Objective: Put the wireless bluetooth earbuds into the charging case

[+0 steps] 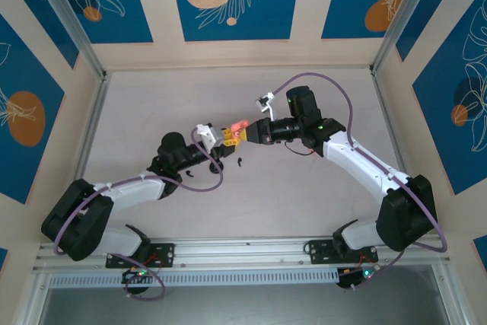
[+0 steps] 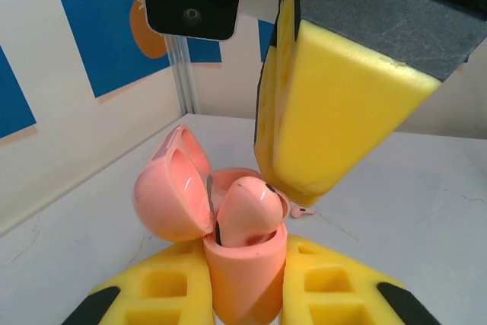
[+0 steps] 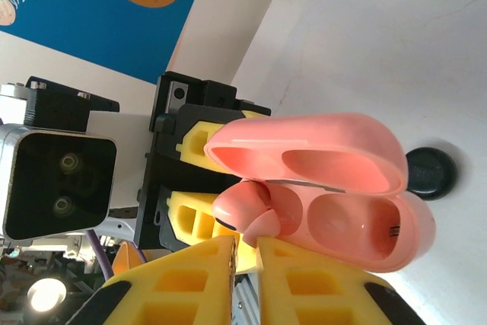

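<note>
The left gripper (image 2: 243, 298) is clamped around the body of the pink charging case (image 3: 358, 230), whose lid (image 3: 304, 142) stands hinged open. The right gripper (image 3: 245, 253), nearly closed, pinches a pink earbud (image 3: 242, 205) seated at the mouth of one well of the case. A black disc (image 3: 430, 173) lies on the surface (image 3: 380, 43) behind.

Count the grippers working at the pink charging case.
2. The left gripper clamps the case at its base; the right gripper faces it, fingertips at the pink earbud inside. None seems hidden.
</note>
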Controlling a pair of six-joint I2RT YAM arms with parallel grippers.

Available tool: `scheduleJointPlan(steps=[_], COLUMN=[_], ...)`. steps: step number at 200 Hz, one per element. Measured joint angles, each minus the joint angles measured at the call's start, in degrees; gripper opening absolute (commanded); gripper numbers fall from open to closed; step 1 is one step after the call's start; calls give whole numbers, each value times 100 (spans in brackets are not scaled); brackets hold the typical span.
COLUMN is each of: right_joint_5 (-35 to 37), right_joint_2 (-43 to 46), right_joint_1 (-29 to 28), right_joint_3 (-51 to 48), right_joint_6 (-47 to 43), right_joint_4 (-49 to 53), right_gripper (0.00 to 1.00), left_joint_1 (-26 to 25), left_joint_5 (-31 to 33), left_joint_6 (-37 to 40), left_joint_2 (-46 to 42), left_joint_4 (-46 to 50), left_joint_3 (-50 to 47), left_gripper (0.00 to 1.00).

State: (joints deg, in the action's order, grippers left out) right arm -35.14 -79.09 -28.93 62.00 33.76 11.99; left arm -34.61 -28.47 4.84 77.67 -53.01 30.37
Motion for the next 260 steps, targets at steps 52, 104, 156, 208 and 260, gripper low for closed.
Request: scheduleJointPlan(steps=[52,104,156,208,260], right_joint_5=[50,72,72,201,221], right_joint_2=[0,-98,-111,9,153], right_joint_1=[4,17,15,44,-24], right_joint_3=[0,2,24,90,234], right_joint_6=[83,103,116,15,-74], right_joint_4=[-107,-181,-170,31,144], right_gripper=[16,18,26,27,22], left_joint_1=[4,11,15,13,13], left_joint_5=[2,4,22,20,20], left_joint_6=[0,0,2,2,2], left_joint_2=[-4,-4,-4,-42,-48], left_joint_4=[-2,13,83,76,76], left_joint_3=[0,0,0,0,0], left_gripper=[13,13,13,13,13])
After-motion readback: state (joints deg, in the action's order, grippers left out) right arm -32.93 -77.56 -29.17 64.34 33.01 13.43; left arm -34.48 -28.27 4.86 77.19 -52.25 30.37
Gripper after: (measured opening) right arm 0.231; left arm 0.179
